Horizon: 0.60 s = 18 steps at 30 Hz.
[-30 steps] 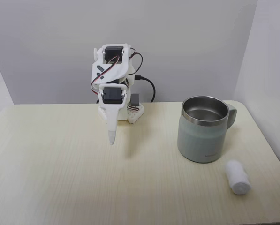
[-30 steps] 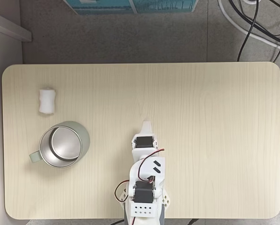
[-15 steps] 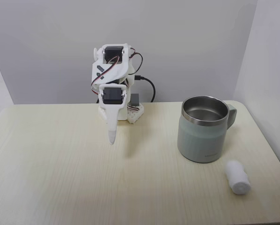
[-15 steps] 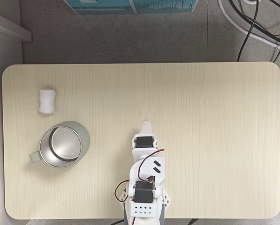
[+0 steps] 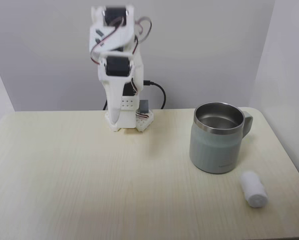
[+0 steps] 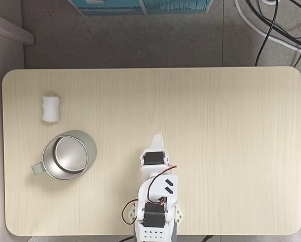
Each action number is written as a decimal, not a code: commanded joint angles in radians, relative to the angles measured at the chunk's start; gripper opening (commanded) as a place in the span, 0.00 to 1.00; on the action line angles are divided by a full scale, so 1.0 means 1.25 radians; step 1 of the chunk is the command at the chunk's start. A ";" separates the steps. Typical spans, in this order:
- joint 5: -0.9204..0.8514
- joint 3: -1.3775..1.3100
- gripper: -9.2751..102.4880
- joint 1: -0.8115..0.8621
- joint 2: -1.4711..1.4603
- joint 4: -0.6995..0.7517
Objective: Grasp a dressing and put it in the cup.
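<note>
Dressing (image 5: 254,189) is lying on the table beside the empty cup (image 5: 217,145); gripper (image 5: 115,121), fingers closed on nothing, is hanging far off, task unstarted.

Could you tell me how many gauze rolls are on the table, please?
1. The roll lies right of the cup toward the front in a fixed view; seen from above, beyond the cup.

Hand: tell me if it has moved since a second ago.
Yes. The hand has risen and pulled back toward the base; the cup stayed put.
</note>
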 commanded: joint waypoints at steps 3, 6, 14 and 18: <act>-0.079 0.396 0.21 -0.112 0.291 0.163; -0.097 0.550 0.25 -0.200 0.428 0.243; -0.155 0.728 0.36 -0.454 0.717 0.272; -0.175 0.736 0.38 -0.547 0.816 0.207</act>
